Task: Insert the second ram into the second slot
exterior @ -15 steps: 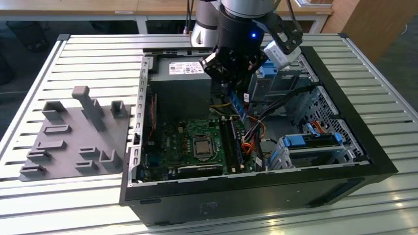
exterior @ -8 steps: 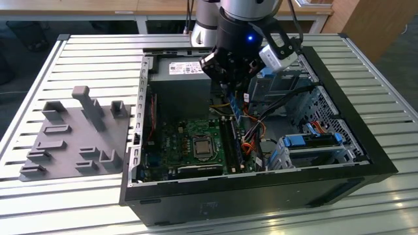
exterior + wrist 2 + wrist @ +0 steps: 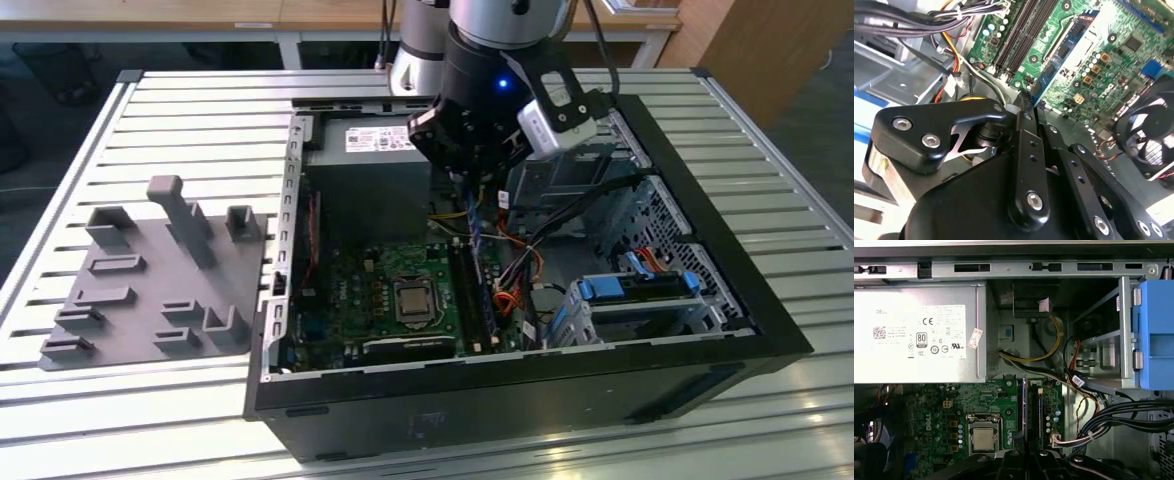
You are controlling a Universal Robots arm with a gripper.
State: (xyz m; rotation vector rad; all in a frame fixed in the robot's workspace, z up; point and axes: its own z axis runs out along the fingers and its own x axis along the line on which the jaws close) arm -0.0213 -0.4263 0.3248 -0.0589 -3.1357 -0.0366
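1. In the second wrist view the black two-finger hand [image 3: 1026, 103] is pressed together on one end of the second ram [image 3: 1064, 50], a thin dark-blue rectangular memory stick with dark chips. It's pinching it.
2. The ram juts out past the fingertips over the green motherboard [image 3: 1104, 75].
3. In the first wrist view the ram [image 3: 1024, 410] shows edge-on. It sits just beside the long black memory slots [image 3: 1040, 412] and runs the same way as them.
4. In the exterior view the hand [image 3: 473, 182] hangs inside the open black computer case [image 3: 534, 400], above the slots [image 3: 470, 290]. The case lies on the slatted metal surface [image 3: 200, 120].
5. Progress, my read: the ram is picked up and brought over the slot area. It looks unseated, with the hand high above the board.
6. Left to do: seating the ram in the second slot.
7. Can't tell which slot the ram is over, or whether a first stick is already in.
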